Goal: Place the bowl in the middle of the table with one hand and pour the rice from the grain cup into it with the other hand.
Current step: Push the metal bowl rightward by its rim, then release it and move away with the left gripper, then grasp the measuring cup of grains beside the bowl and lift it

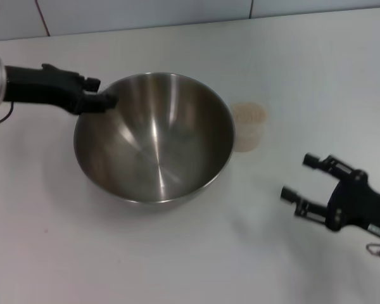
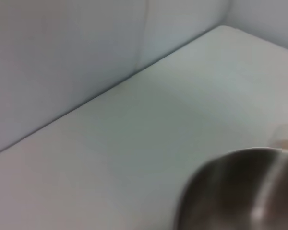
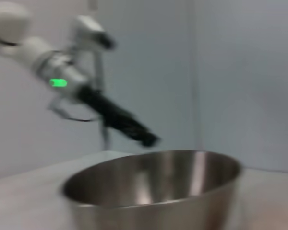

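Head view shows you the bowl (image 1: pixel 154 139) near the middle of the table (image 1: pixel 177 259), the left gripper (image 1: pixel 101 98) at its rim on the robot's left; those fingers are opening. The right gripper (image 1: pixel 296 180) hovers with fingers spread wide, holding nothing, near the grain cup (image 1: pixel 247 126), which stands just beside the bowl on its right, filled with rice (image 1: pixel 248 114). Expect the frosted plastic cup to be light, thin-walled and a little slippery (squeeze gently); take it across its flatter sides, below the lip. The brushed steel bowl looks stiff and smooth, likely to slide if nudged.
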You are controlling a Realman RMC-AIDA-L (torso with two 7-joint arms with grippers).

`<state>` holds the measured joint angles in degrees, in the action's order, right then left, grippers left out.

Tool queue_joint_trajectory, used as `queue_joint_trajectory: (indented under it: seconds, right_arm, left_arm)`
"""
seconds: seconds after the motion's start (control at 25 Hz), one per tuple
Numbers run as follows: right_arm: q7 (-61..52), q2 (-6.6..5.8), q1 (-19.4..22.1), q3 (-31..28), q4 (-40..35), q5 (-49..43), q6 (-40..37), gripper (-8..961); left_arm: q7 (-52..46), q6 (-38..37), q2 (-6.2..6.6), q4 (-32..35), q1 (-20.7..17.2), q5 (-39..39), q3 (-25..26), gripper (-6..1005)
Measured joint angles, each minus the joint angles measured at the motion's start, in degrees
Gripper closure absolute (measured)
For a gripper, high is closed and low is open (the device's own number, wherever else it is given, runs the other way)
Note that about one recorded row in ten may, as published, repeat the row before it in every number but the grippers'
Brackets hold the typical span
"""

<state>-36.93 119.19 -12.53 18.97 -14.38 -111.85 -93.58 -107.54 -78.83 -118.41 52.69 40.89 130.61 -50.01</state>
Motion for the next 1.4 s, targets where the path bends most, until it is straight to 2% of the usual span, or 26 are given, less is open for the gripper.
queue_joint_trajectory:
  seconds: [0.04, 0.08, 0.12, 0.2, 0.24, 0.28, 0.36, 0.44, 0.48, 0.52, 0.68, 1.4]
  right_arm:
    - [0.0, 0.03, -0.4, -4.4, 1.3, 0.0, 2.7, 125]
    - [0.0, 0.03, -0.4, -4.4, 1.3, 0.0, 2.7, 125]
    - [0.0, 0.05, -0.8, -6.4, 2.0, 0.0, 4.1, 125]
    - [0.1, 0.10, -1.8, -9.3, 2.9, 0.0, 6.9, 125]
    - [0.1, 0.10, -1.8, -9.3, 2.9, 0.0, 6.9, 125]
    - [0.1, 0.14, -2.8, -11.2, 3.6, 0.1, 9.4, 125]
    - [0.1, 0.18, -4.3, -12.2, 4.0, 0.1, 11.8, 125]
    - [0.1, 0.21, -5.1, -12.4, 4.3, 0.1, 13.0, 125]
    - [0.1, 0.21, -5.9, -12.6, 4.6, 0.1, 14.2, 125]
    - [0.1, 0.22, -6.5, -12.8, 4.8, 0.1, 15.1, 125]
    - [0.1, 0.25, -9.6, -13.6, 5.4, 0.2, 19.6, 125]
    - [2.6, 0.16, -16.5, -16.9, 6.6, 0.2, 29.2, 167]
  left_arm:
    - [4.0, -4.2, 0.01, 2.8, -3.1, -3.8, 0.0, 762]
    - [4.0, -4.2, 0.01, 2.8, -3.1, -3.8, 0.0, 722]
    - [6.5, -6.2, 0.01, 4.6, -5.2, -6.3, -0.2, 683]
    - [11.2, -9.3, 0.01, 7.3, -9.7, -10.8, -1.2, 407]
    - [11.2, -9.3, 0.01, 7.3, -9.7, -10.8, -1.2, 378]
    - [14.3, -10.3, 0.04, 9.1, -13.2, -14.3, -2.8, 348]
    - [16.2, -10.4, 0.13, 10.6, -16.7, -17.3, -4.1, 290]
    - [16.2, -10.4, 0.13, 10.6, -16.7, -17.3, -4.1, 231]
    - [16.8, -10.4, 0.14, 11.0, -18.0, -18.1, -4.3, 202]
    - [17.0, -10.4, 0.13, 11.1, -19.2, -18.4, -4.4, 197]
    - [16.9, -10.4, 0.08, 10.8, -19.6, -18.1, -4.5, 175]
    - [16.8, -10.0, 0.09, 10.7, -19.6, -17.5, -7.0, 175]
